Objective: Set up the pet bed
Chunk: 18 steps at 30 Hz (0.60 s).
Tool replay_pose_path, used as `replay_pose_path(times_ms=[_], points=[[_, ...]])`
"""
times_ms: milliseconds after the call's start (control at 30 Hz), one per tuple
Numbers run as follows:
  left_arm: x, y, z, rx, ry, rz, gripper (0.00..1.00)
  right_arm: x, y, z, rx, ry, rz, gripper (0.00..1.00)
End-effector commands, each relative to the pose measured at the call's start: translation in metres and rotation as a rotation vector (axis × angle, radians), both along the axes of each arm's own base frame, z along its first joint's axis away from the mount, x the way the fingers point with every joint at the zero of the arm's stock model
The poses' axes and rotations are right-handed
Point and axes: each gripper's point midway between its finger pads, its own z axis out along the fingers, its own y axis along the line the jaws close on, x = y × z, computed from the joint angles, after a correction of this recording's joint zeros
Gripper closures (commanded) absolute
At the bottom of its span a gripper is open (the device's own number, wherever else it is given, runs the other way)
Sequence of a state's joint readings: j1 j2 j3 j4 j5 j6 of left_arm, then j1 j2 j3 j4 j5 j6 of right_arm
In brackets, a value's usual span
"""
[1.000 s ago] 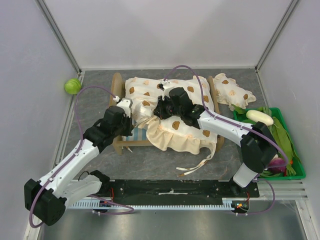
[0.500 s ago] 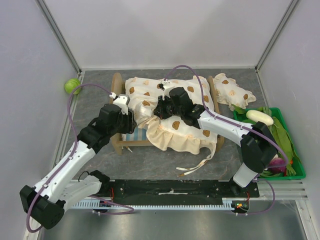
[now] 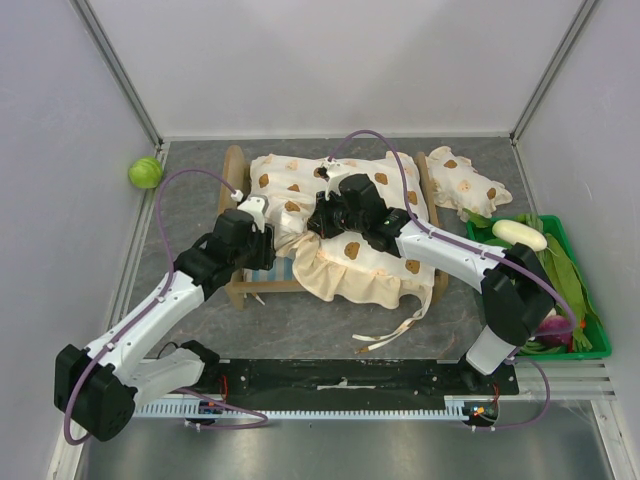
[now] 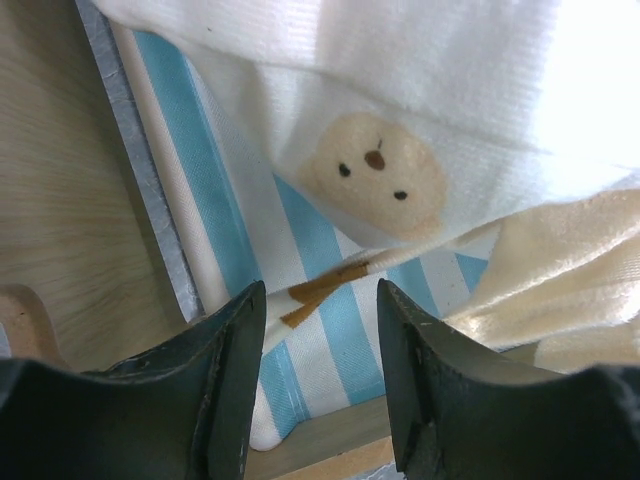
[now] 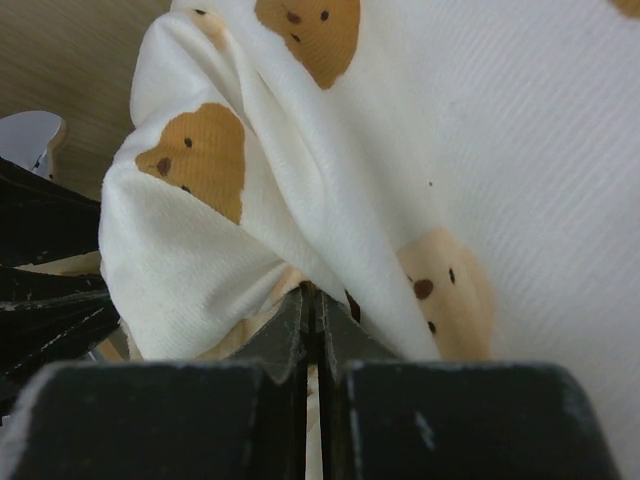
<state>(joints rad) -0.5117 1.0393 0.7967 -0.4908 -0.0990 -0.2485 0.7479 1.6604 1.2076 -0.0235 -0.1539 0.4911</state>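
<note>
The pet bed (image 3: 243, 288) is a light-wood frame with a blue-and-white striped base (image 4: 335, 330). Its wooden rail (image 4: 60, 200) shows in the left wrist view. A cream bear-print cushion (image 3: 345, 215) lies rumpled over most of the bed and hangs off the front edge. My left gripper (image 3: 262, 240) is at the bed's front-left corner, open, over the bare striped base (image 3: 262, 268). A brown-tipped tie (image 4: 320, 285) lies just beyond its fingertips (image 4: 235, 370), and nothing is between them. My right gripper (image 3: 318, 222) is shut on a fold of the cushion (image 5: 200, 230) near the bed's middle.
A small bear-print frilled pillow (image 3: 465, 185) lies right of the bed. A green tray (image 3: 585, 345) with vegetables stands at the right edge. A green ball (image 3: 145, 172) rests in the back-left corner. The cushion's loose ties (image 3: 395, 330) trail onto the table in front.
My left gripper's jaws have opened from shut. The left wrist shifted slightly back and then forward again by the bed's corner. The right arm and the cushion have not moved.
</note>
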Motion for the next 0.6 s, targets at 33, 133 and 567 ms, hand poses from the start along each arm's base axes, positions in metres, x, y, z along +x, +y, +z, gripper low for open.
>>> replay_pose_path(times_ms=[33, 133, 567], points=[[0.016, 0.003, 0.021, -0.005, -0.106, 0.026, 0.44, 0.019, -0.011, 0.019, 0.014, -0.047, -0.058, 0.97], [0.018, 0.003, 0.030, -0.013, -0.150, 0.019, 0.43, 0.019, -0.011, 0.019, 0.016, -0.046, -0.055, 0.97], [0.014, -0.004, 0.007, -0.007, -0.075, -0.019, 0.59, 0.019, -0.008, 0.021, 0.026, -0.041, -0.049, 0.97]])
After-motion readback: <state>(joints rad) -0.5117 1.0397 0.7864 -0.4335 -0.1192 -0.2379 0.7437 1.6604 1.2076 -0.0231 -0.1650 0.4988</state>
